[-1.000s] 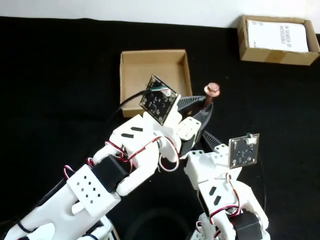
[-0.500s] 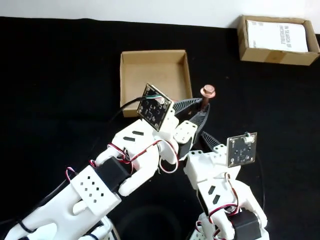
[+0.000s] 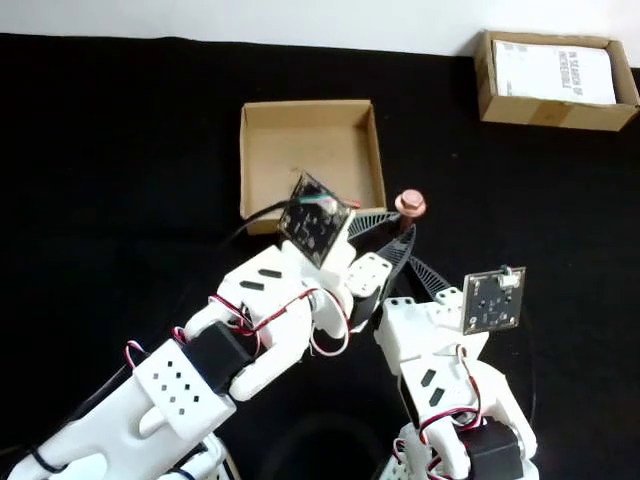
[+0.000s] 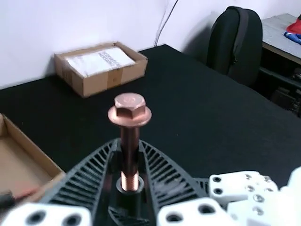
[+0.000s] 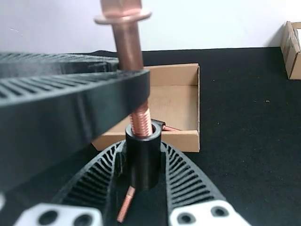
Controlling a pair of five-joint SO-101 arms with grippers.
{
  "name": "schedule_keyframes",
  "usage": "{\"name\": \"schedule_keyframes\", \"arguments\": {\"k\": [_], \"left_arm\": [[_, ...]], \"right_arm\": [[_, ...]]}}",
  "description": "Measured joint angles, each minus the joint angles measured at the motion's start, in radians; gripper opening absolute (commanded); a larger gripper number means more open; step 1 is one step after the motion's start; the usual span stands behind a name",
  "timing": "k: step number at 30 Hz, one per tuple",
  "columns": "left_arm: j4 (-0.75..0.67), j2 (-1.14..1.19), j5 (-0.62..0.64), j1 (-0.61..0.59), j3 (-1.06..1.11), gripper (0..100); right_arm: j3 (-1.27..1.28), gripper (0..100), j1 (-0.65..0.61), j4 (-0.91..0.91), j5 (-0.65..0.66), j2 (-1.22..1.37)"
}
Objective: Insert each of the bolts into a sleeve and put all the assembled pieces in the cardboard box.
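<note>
The left tool [image 4: 128,153] clamps the copper bolt [image 4: 129,115] upright by its shank, head up. Beneath it, the right tool [image 5: 143,162] grips the black sleeve [image 5: 142,157], and the threaded tip sits in the sleeve's mouth, just beside the cardboard box [image 3: 310,107]. Another bolt [image 5: 125,207] lies on the worktop [image 3: 120,150].

We see our right end effector [image 5: 143,165] clamped on the upright black sleeve [image 5: 142,153], while the left end effector [image 5: 134,77] holds the copper bolt [image 5: 128,42] with its threaded tip in the sleeve's mouth, the cardboard box [image 5: 188,77] behind on the black worktop [image 5: 244,141]
</note>
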Motion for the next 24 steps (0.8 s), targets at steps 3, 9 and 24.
{"name": "schedule_keyframes", "arguments": {"k": [3,9,24], "left_arm": [[0.000,0.000,-0.002,0.000,0.009,1],[0.037,0.000,-0.002,-0.003,0.015,12],[0.247,-0.051,0.000,-0.008,-0.021,16]], "right_arm": [[0.000,0.7,0.000,0.000,0.000,0.000],[0.000,0.7,0.000,0.000,0.000,0.000],[0.002,0.7,0.002,0.002,0.000,0.002]]}}
